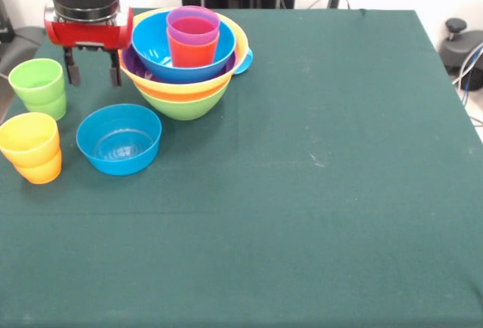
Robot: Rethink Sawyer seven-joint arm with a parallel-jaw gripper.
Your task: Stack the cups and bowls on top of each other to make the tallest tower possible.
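The tower (185,60) stands at the table's far left: a lime green bowl (185,103) at the base, then yellow and purple bowls, then a big blue bowl (155,49) holding a purple cup (193,24) nested in an orange-red cup (192,53). A light blue rim pokes out at the tower's right side. A smaller blue bowl (119,139) sits alone in front of the tower. Left of it stand a green cup (39,87) and a yellow cup (29,137). My gripper (93,78) hangs open and empty between the green cup and the tower.
The green table cloth (317,192) stretches wide to the right and toward the near edge. The table's left edge runs close beside the loose cups. Cables and a dark object lie beyond the right edge.
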